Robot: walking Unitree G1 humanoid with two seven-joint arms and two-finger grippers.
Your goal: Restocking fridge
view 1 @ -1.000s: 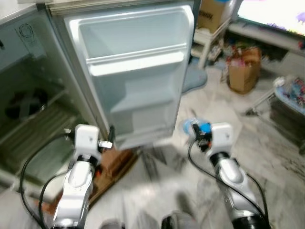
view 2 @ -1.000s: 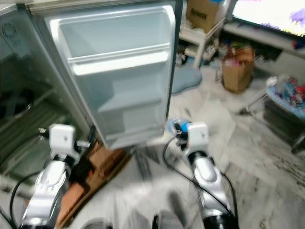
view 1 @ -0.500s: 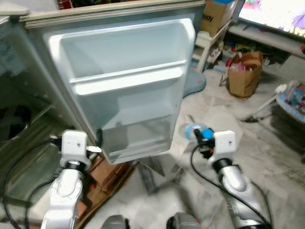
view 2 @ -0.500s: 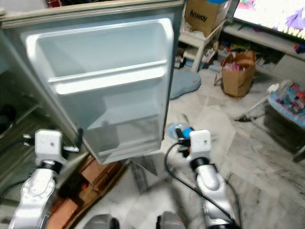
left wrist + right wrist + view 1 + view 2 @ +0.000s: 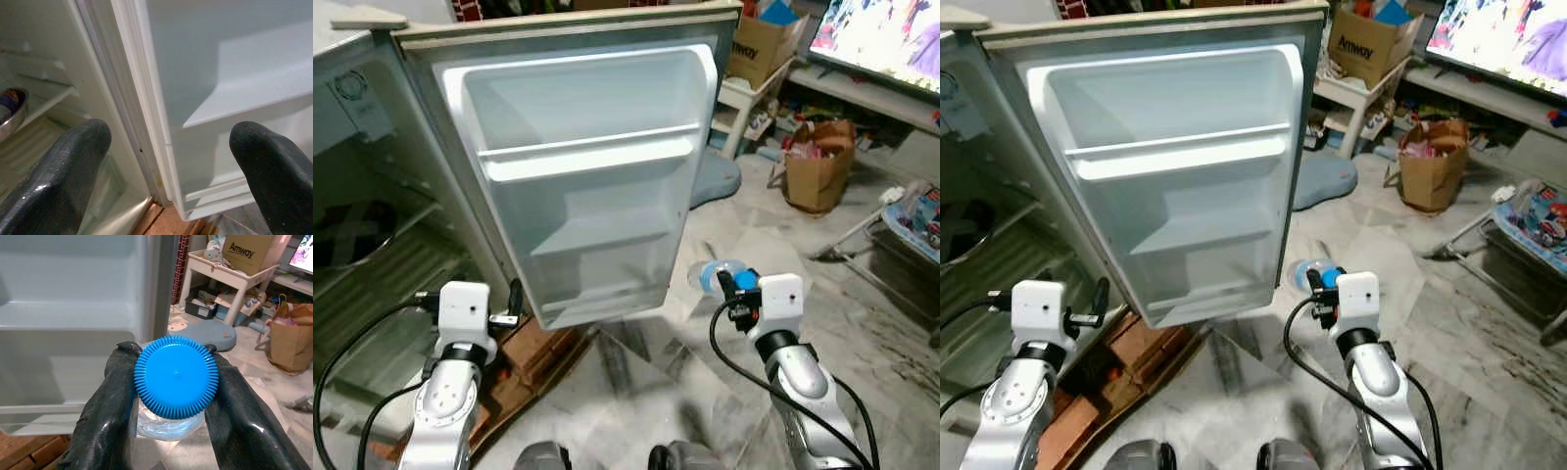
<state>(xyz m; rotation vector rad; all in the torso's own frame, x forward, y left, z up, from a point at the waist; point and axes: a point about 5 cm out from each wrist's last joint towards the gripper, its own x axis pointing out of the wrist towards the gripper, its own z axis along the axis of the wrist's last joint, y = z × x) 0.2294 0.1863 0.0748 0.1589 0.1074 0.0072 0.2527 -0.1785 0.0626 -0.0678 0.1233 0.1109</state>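
Right pincer point(image 5: 171, 396): fingers clamped on a bottle point(image 5: 175, 378) just under its blue cap, bottle carried low, right of the open fridge door point(image 5: 587, 166); held by the neck, probably so its base can be lowered onto a door shelf point(image 5: 592, 157). Left pincer point(image 5: 166, 166): fingers held apart, nothing gripped, aimed at the door's hinge edge, likely kept ready to steady the door. Door shelves are seen bare; fridge interior point(image 5: 382, 245) lies to the left.
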